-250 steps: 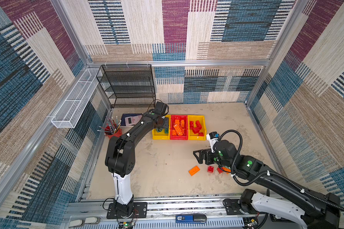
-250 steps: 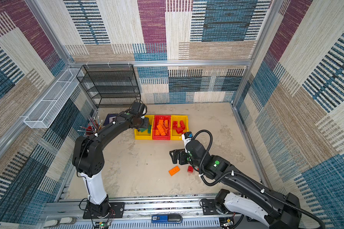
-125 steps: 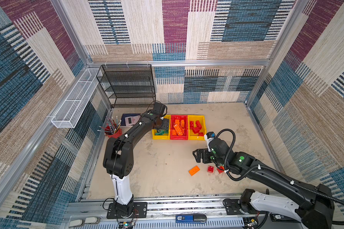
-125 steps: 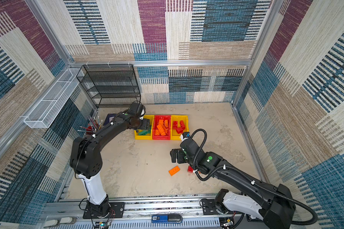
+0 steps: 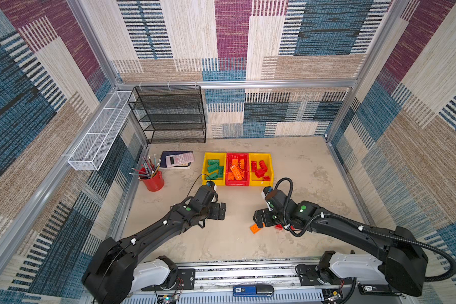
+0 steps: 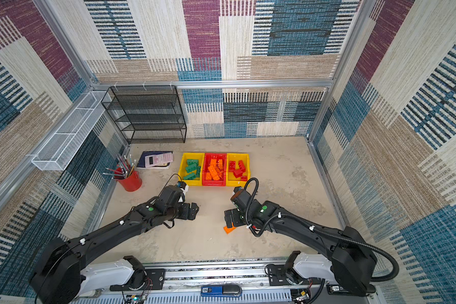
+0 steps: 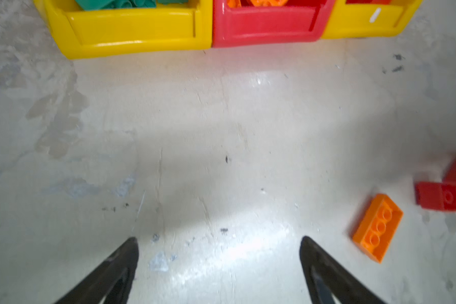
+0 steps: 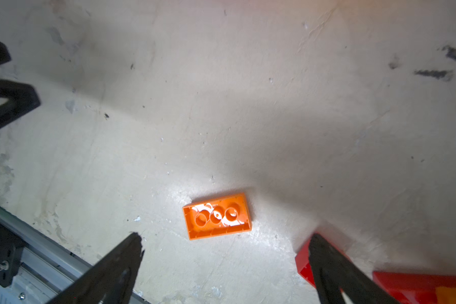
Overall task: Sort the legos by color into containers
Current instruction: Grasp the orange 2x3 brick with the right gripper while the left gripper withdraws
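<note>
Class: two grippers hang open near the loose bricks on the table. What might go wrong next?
1. The red bricks lie right beside the orange brick; the open right gripper might nudge or catch one when closing on the orange one.
2. The open left gripper is near the same spot, so the two may collide.

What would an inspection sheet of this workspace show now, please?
Surface: beige tabletop, stained.
Job's things: green legos in left yellow bin, orange legos in red bin, red legos in right yellow bin; upturned orange brick and red bricks loose.
Clutter: red pencil cup, calculator, black mesh rack.
Grippers: left gripper open, empty; right gripper open, empty, by orange brick.
Cables: black hose loops over right arm.
Surroundings: patterned walls, white wire basket.
</note>
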### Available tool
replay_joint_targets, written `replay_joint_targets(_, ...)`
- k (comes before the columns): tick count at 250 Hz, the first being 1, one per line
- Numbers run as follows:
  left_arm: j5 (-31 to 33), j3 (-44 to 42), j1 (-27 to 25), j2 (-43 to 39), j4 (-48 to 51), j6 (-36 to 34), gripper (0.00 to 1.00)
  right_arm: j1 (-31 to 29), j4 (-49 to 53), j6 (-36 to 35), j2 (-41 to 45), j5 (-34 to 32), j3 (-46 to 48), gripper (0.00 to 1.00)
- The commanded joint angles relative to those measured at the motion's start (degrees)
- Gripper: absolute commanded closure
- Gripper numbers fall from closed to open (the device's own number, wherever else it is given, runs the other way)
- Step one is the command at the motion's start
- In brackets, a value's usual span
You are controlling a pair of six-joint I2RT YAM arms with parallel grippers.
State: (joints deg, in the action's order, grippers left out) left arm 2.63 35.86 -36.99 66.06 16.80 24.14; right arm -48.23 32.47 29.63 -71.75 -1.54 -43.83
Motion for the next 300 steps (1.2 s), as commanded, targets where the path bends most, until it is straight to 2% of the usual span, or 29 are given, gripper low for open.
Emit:
replay_joint_targets(1,-0.9,-5.87,-1.96,-8.0,-5.85,2.72,0.01,-0.67,-0.85,-1.29,-2.89,1.95,-0.15,0.0)
replay_joint_targets(40,-0.8,-11.26,-2.47,-19.84,-6.77,3.12,0.01,-2.6,-2.15,-1.52,-7.59,2.95,-0.48,0.0)
replay_joint_targets(71,0.08,-12.13,-2.47,-24.07,-4.59,2.35,0.01,-3.64,-2.23,-1.4,-9.98,2.83,-1.15,0.0)
replay_joint_targets(176,-2.08,-12.33,-2.47,-23.02,-3.57,0.72,0.01,-4.15,-1.71,-4.83,-15.24,0.52,-3.72,0.03)
replay_joint_targets(227,-1.7,-12.5,-2.47,-22.73,-3.36,0.82,0.01,-4.16,-0.74,-5.45,-17.63,0.57,-3.86,0.17)
replay_joint_targets(249,-1.57,-12.64,-2.47,-22.57,-3.22,0.82,0.01,-4.11,-0.47,-5.57,-17.78,0.59,-3.54,0.18)
replay_joint_targets(266,-1.4,-12.79,-2.47,-22.38,-3.43,0.73,0.01,-4.15,-0.39,-5.72,-17.81,0.57,-3.55,0.24)
replay_joint_targets(300,-1.13,-12.83,-2.47,-21.64,-3.86,0.82,0.01,-4.16,0.03,-5.39,-18.41,-0.39,-3.92,0.29)
